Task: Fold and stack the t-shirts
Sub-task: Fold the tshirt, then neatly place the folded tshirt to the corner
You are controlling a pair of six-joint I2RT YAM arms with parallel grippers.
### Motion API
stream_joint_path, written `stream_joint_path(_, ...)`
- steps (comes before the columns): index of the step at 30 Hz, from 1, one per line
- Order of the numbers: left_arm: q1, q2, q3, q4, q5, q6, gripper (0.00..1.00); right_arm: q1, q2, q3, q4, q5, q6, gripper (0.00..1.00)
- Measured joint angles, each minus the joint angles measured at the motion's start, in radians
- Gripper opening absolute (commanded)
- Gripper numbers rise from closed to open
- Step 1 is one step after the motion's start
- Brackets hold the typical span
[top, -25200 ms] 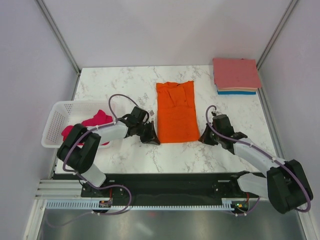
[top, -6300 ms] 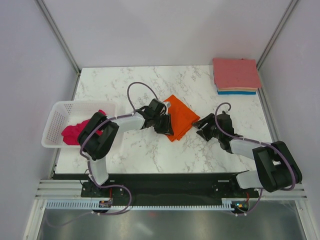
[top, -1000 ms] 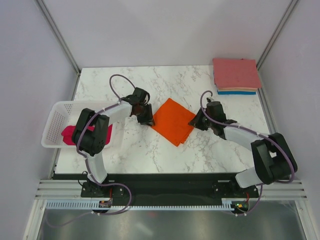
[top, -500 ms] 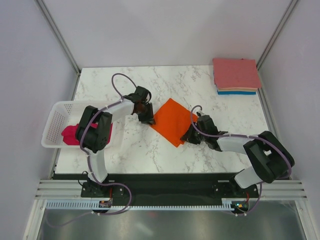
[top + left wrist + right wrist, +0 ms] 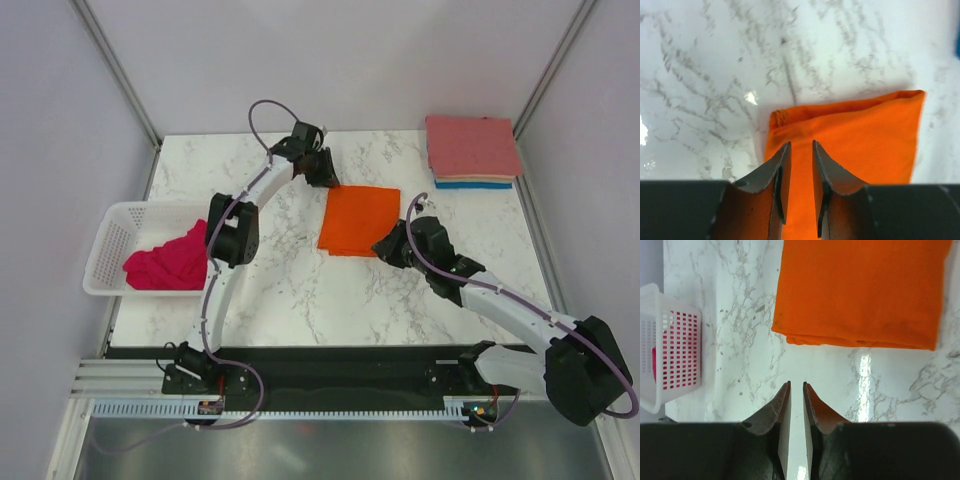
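Left end effector (image 5: 322,168) far from pink-filled basket (image 5: 112,240)

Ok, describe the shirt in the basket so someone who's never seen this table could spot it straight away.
Start at the white marble table and look to its left edge, where a white plastic basket with perforated sides sits. The magenta-pink t-shirt lies crumpled inside it. It is the only shirt not folded flat: the orange t-shirt is a neat rectangle mid-table, and the folded stack sits at the far right corner.

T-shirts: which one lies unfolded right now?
The magenta-pink t-shirt, crumpled in the white basket. The orange t-shirt lies folded flat mid-table, and the rest sit folded in the far-right stack.
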State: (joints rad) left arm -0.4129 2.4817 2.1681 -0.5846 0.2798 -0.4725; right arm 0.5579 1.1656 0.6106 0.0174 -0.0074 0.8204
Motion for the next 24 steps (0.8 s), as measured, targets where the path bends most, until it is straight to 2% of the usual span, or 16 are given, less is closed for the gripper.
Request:
stream_joint_path(2, 0.003, 0.049, 0.114, 0.0, 0.042, -0.001, 0.31, -0.005, -0.015, 0.02, -0.035, 0.038, -0.013, 0.23)
stream_joint_path(5, 0.001, 0.019, 0.122, -0.008, 0.08, 0.0, 0.31, -0.023, -0.014, 0.047, -0.096, 0.086, -0.032, 0.23)
stream_joint_path(7, -0.013, -0.054, 0.033, 0.004, 0.097, 0.0, 0.3, -0.041, -0.011, 0.057, -0.119, 0.103, -0.041, 0.23)
stream_joint_path(11, -0.076, -0.243, -0.267, 0.045, 0.115, 0.0, 0.3, -0.095, 0.019, 0.089, -0.148, 0.111, -0.067, 0.22)
stream_joint_path(14, -0.124, -0.325, -0.451, 0.064, 0.116, -0.001, 0.3, -0.135, 0.04, 0.103, -0.157, 0.102, -0.085, 0.22)
stream_joint_path(19, -0.145, -0.337, -0.629, 0.077, 0.105, -0.014, 0.3, -0.175, 0.037, 0.103, -0.172, 0.082, -0.11, 0.23)
stream_joint_path(24, -0.111, -0.365, -0.645, 0.076, 0.008, -0.011, 0.29, -0.182, 0.018, 0.103, -0.192, 0.064, -0.12, 0.23)
